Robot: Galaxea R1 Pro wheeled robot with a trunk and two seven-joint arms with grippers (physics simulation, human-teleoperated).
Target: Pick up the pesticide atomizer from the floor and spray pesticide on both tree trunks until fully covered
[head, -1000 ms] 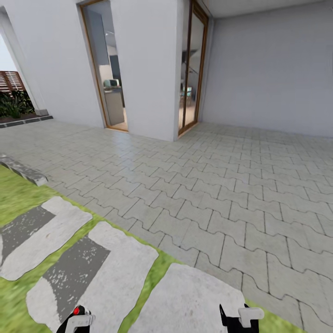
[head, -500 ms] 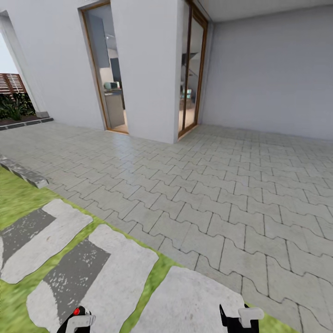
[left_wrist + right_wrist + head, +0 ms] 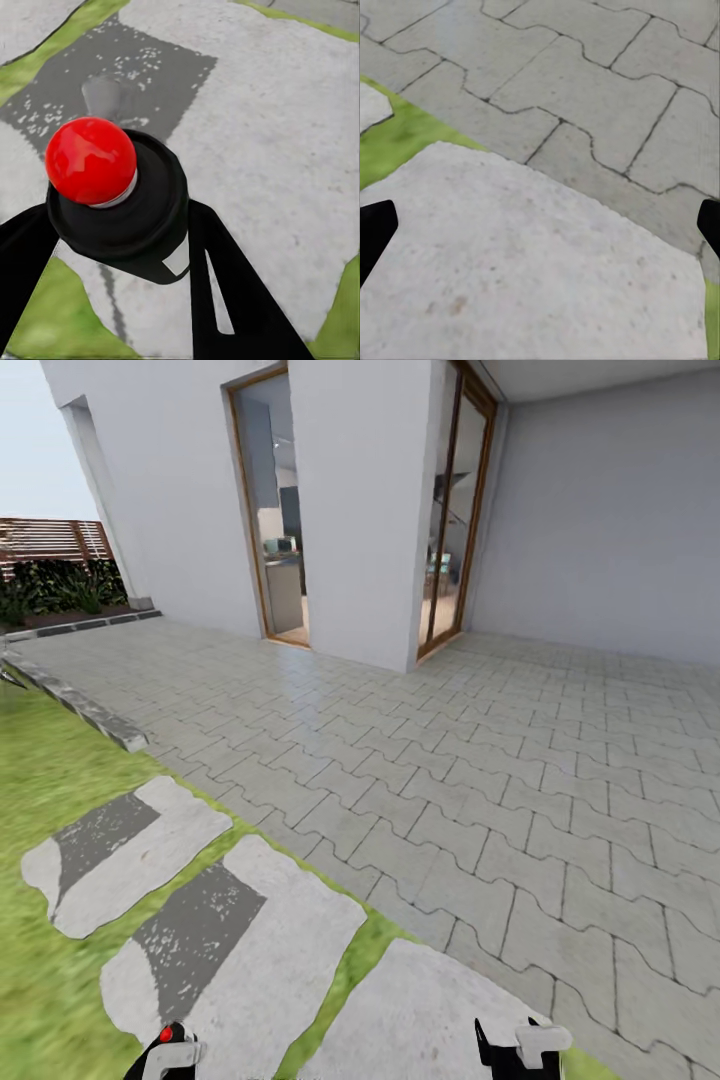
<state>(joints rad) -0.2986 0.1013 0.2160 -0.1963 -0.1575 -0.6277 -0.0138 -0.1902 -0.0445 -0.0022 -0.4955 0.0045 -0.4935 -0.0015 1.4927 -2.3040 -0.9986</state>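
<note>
Left wrist view puts the pesticide atomizer between your left gripper fingers, clamped tight. Your right gripper is spread wide over a stepping stone. Farther off, upper left of the head view, stands the fence.

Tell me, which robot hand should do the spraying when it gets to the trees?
Probably the left. The left gripper is shut on the pesticide atomizer, red top up. The right gripper is open, holding nothing, above a stepping stone.
</note>
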